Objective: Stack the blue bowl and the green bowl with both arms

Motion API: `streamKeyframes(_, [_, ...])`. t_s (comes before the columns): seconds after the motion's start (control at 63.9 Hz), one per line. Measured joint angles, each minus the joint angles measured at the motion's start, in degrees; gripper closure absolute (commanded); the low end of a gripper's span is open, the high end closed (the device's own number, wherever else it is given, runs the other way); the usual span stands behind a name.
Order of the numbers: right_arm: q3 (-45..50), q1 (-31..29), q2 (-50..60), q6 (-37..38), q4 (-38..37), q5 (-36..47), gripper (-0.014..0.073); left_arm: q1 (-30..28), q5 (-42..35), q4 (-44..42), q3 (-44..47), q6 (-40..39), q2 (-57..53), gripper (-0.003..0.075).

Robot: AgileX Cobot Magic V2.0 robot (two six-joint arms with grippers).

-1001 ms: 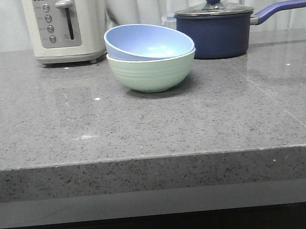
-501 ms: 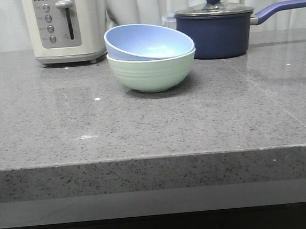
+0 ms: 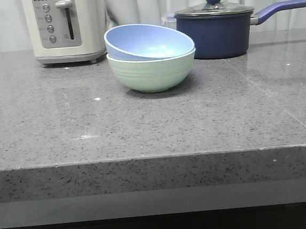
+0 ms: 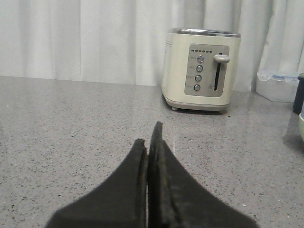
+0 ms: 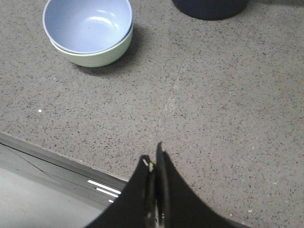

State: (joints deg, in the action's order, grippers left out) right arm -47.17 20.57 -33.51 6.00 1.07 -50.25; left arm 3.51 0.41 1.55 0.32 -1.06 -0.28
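The blue bowl [image 3: 147, 41] sits tilted inside the green bowl [image 3: 152, 71] at the back middle of the grey counter. Both show in the right wrist view, blue bowl [image 5: 88, 23] nested in green bowl [image 5: 97, 56], far from my right gripper [image 5: 153, 156], which is shut and empty above the counter's front edge. My left gripper [image 4: 148, 135] is shut and empty, low over the counter, facing the toaster. A sliver of the green bowl [image 4: 301, 127] shows at the edge of the left wrist view. Neither arm shows in the front view.
A cream toaster [image 3: 66, 26] stands at the back left, also in the left wrist view [image 4: 202, 69]. A dark navy lidded saucepan [image 3: 218, 28] with a long handle stands right behind the bowls. The counter's front edge [image 3: 157, 157] runs across the front view.
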Motion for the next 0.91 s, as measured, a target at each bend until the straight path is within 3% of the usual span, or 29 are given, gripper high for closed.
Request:
streamKeyframes(0.454, [33.41,-18.41,27.86,-4.48,-1.07,31.72,0.065,0.0,0.0,0.09,0.0,0.0,0.0,0.074])
streamKeyframes(0.735, [47.8,-20.25,34.05,-4.7,-1.07,48.64,0.065,0.0,0.0,0.09,0.0,0.0,0.0,0.074])
streamKeyframes(0.907, [48.74,-20.39,34.09,-4.7,-1.07,51.1,0.065,0.0,-0.41,0.09,0.0,0.0,0.0,0.074])
